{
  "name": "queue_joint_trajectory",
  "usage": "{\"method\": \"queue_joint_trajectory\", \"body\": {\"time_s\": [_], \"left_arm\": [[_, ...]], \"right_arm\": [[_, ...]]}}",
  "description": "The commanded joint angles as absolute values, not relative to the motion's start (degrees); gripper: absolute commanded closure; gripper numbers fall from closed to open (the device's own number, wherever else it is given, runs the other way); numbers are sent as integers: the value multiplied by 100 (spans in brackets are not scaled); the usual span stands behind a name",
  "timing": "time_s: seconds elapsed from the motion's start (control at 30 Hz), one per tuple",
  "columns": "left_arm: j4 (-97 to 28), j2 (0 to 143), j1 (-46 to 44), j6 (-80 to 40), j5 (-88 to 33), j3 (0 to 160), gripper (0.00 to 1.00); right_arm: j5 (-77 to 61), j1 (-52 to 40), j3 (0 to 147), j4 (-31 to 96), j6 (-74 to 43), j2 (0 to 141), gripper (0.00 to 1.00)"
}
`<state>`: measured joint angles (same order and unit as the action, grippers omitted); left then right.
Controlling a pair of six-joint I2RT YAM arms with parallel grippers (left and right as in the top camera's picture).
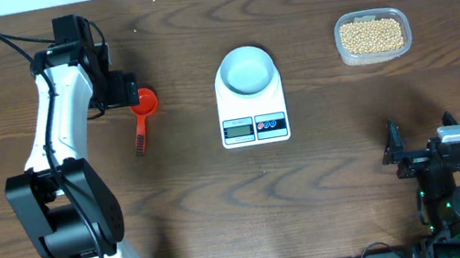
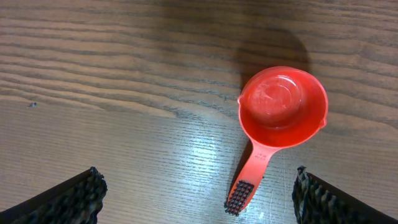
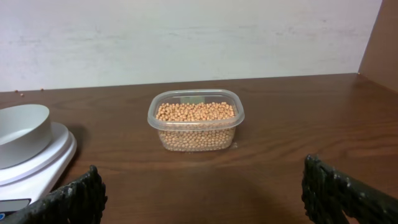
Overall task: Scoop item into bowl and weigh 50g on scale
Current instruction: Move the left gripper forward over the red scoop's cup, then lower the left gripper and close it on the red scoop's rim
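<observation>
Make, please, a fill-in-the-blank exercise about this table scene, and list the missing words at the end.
1. The bowl stands on the white ____.
2. The clear tub holds many small tan ____.
3. The empty scoop near the left gripper is ____ in colour.
4. The right gripper is ____ and holds nothing.
Missing words: scale; beans; red; open.
</observation>
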<state>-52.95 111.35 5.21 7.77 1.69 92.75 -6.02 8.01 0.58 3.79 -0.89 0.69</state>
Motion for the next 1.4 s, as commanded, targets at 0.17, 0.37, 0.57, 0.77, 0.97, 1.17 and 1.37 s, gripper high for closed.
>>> {"method": "queue_joint_trajectory", "body": {"time_s": [0.17,0.37,0.57,0.77,0.97,1.17,1.37], "left_arm": [[-5256,11190,541,834,-228,9386,2],[-5107,11264,539,832,-301,9386,2],[-4995,11483,541,834,-298,9386,2],[-4864,11789,545,838,-226,9386,2],[-4652,11869,545,836,-189,9386,2],[-4630,12014,545,836,-189,9317,2],[-4609,12143,545,836,-191,9268,5]], "right_arm": [[-637,762,36,379,-167,32,1],[-637,762,36,381,-167,32,1],[-637,762,36,379,-167,32,1],[-637,762,36,379,-165,32,1],[-637,762,36,381,-167,32,1],[-637,762,36,381,-167,32,1],[-637,762,36,381,-167,32,1]]}}
